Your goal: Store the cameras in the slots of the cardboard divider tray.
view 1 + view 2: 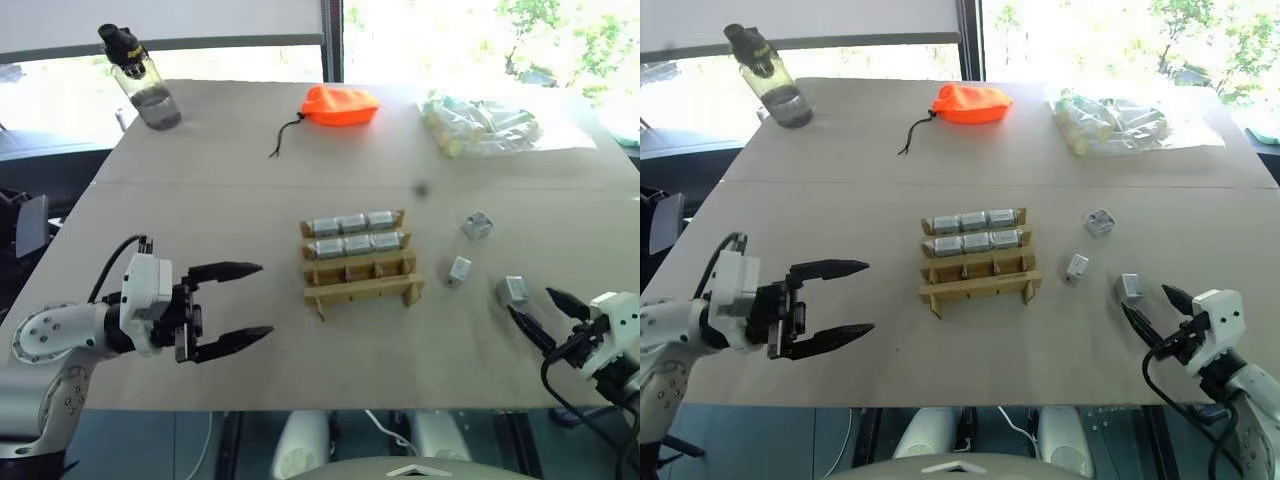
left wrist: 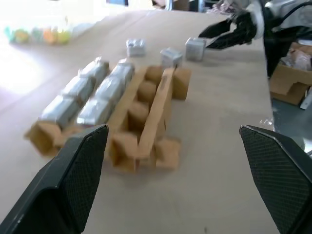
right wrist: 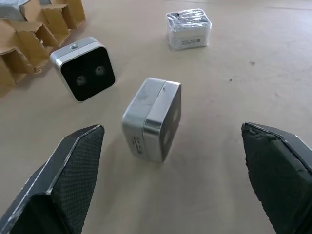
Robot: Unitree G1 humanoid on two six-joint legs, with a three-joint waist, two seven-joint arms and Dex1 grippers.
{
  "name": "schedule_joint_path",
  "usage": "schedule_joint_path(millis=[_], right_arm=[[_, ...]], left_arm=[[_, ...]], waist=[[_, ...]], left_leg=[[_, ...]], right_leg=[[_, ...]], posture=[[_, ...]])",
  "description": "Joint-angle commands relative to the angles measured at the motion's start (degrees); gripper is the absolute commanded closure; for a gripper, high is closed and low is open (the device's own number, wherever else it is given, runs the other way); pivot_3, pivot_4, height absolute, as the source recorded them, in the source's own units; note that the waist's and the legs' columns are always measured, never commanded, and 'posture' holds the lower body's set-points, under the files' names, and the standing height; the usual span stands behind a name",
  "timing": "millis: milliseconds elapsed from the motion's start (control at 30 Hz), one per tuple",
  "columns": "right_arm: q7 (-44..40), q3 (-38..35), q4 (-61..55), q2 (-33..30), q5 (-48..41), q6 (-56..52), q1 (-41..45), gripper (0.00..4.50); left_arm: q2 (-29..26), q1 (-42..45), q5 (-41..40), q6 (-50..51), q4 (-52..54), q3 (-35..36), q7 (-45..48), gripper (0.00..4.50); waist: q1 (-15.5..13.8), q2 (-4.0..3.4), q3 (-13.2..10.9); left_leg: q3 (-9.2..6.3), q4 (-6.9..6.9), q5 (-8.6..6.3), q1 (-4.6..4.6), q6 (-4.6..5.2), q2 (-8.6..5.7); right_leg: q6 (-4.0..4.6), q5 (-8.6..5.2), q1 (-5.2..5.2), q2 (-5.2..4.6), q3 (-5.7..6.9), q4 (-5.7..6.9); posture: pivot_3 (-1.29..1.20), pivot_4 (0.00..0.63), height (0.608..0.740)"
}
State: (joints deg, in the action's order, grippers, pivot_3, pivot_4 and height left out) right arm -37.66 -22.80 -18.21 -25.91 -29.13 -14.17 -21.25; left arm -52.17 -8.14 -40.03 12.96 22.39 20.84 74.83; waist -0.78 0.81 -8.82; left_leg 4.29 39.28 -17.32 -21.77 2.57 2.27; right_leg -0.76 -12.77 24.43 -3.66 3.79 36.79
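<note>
— Right gripper (image 1: 548, 315), near edge of the table (image 1: 230, 200): fingers spread wide, nothing between them. Left gripper (image 1: 232, 305): likewise spread and empty, pointing across towards the cardboard divider tray (image 1: 358, 261).

— Loose cameras?

— Three, right of the tray. Nearest camera (image 3: 152, 118) sits just ahead of the right gripper, tilted. Middle camera (image 3: 83, 68): the right wrist view shows its dark face with two lenses, too small to make out from the head views. Farthest camera (image 3: 188, 29) lies well beyond.

— Tray?

— Mid-table, long axis left to right. Six stored cameras (image 1: 352, 233) fill the two far rows; near row holds none.

— Beyond?

— Orange pouch (image 1: 340, 106), clear bag (image 1: 478, 124), bottle (image 1: 143, 80) along the far edge.
</note>
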Motion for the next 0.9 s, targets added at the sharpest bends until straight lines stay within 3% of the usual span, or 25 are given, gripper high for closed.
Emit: schedule_joint_path(millis=[33,400,900], right_arm=[[2.9,-0.3,-3.1,1.2,-1.7,-2.3,-0.2,0.03],[12.2,0.2,-11.6,0.2,-3.2,-15.9,0.3,0.03],[18.7,-0.2,-13.8,-0.8,-4.9,-28.9,6.8,0.03]], left_arm=[[-3.1,3.2,-1.9,2.2,1.9,-0.4,2.4,0.00],[-4.6,11.0,-5.5,7.6,2.4,-2.6,4.0,0.00],[-3.4,10.5,-5.7,10.8,4.5,-1.6,0.5,0.00]], waist=[[0.0,-0.05,0.0],[0.0,-0.07,0.0],[0.0,-0.05,0.0]], left_leg=[[0.04,0.00,0.00,0.01,0.00,0.00],[0.04,0.00,0.01,0.00,-0.01,0.00],[0.04,0.00,0.02,-0.01,-0.02,-0.03]], right_leg=[[-0.01,-0.01,0.00,0.01,0.02,0.00],[-0.18,-0.03,0.02,0.06,0.01,0.02],[-0.09,0.04,0.02,0.08,0.00,0.01]], posture=[[0.00,0.150,0.726],[0.00,0.150,0.726],[0.00,0.150,0.726]])
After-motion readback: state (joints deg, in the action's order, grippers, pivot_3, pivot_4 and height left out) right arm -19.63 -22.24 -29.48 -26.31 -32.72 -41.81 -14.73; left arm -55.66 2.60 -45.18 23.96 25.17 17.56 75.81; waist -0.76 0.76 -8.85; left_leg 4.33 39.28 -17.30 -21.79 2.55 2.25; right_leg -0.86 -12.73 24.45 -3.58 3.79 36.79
